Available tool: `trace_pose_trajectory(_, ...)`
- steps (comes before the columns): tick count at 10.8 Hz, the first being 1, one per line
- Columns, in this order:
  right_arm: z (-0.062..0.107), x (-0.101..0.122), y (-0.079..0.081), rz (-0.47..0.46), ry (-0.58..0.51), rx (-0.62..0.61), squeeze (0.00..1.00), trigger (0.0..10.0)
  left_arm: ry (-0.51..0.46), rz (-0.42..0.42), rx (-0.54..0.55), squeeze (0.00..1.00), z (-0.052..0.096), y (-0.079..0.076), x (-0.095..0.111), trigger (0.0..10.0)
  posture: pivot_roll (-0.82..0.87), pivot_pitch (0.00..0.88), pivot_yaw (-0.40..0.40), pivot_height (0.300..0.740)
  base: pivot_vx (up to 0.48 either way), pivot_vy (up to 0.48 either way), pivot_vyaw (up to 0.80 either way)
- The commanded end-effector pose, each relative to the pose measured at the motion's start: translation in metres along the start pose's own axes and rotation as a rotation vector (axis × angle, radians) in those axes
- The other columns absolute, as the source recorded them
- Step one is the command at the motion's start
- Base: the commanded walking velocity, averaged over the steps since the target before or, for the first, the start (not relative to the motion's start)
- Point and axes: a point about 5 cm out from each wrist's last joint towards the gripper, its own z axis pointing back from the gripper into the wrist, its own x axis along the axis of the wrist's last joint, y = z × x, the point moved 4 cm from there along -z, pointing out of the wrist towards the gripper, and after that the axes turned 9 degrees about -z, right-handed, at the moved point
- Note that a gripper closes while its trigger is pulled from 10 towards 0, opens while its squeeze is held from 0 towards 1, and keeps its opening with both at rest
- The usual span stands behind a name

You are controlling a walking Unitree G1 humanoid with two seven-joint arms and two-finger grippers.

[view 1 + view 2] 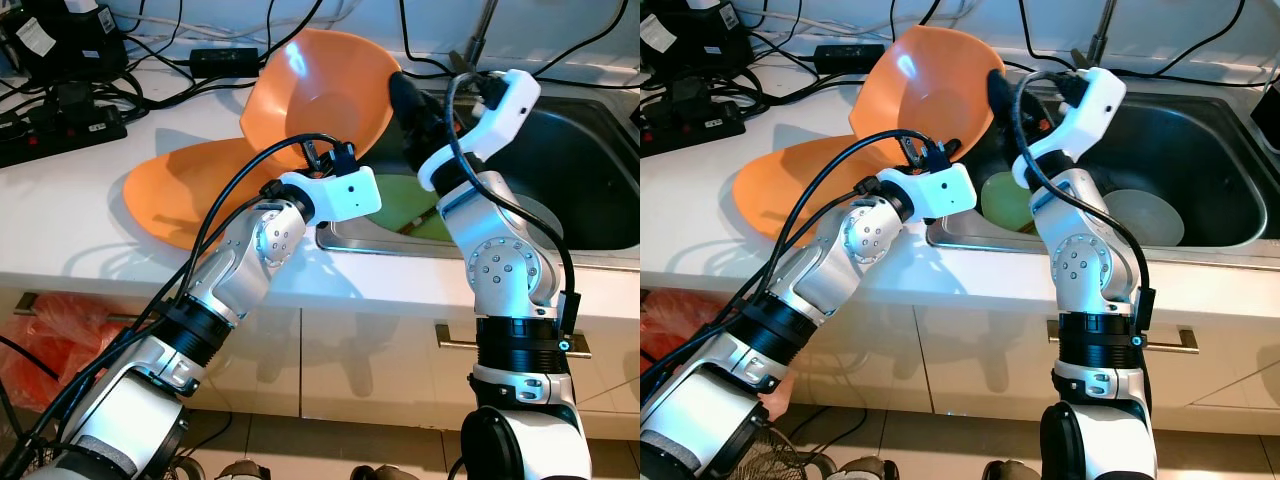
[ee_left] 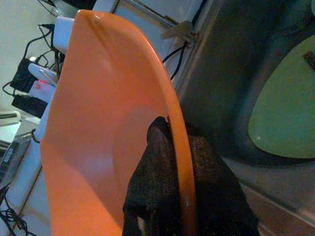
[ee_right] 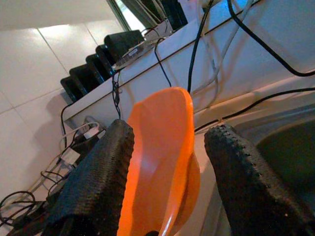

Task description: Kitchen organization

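Two orange bowls in play | upper orange bowl (image 1: 320, 85) tilted on edge at the sink (image 1: 590, 190) rim | left claw (image 2: 184, 196) clamped on its rim | right claw (image 3: 167, 187) straddles that rim, fingers apart | lower orange bowl (image 1: 190, 190) lies on the white tabletop (image 1: 70, 210) | green plate (image 1: 1008, 200) down in the sink

The head views were bright and evenly lit, sharp throughout, with a white glare spot on the raised orange bowl (image 1: 320, 95) and soft arm shadows on the counter (image 1: 60, 210). Both wrist views were dimmer; their near black fingers (image 3: 96, 182) were slightly soft, lower frame.
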Motion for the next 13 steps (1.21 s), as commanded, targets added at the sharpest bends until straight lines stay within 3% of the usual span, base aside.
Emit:
trace_pose_trajectory(1,0.001,0.001,0.003,-0.001,0.004,0.016,0.00,10.0,-0.037,-0.027,0.035,0.00,-0.003,0.011,0.011,10.0,0.05,0.064,-0.012,0.740,0.000,0.000,0.00)
trace_pose_trajectory(8,0.003,-0.008,-0.002,-0.006,0.037,-0.004,0.00,10.0,-0.066,-0.040,0.125,0.00,-0.004,0.027,0.021,10.0,0.06,0.070,-0.017,0.740,0.000,0.000,0.00)
trace_pose_trajectory(13,0.003,-0.012,-0.005,-0.012,0.048,-0.017,0.00,10.0,-0.179,-0.024,0.113,0.00,-0.003,0.022,0.044,10.0,0.07,0.073,-0.019,0.740,0.000,0.000,0.00)
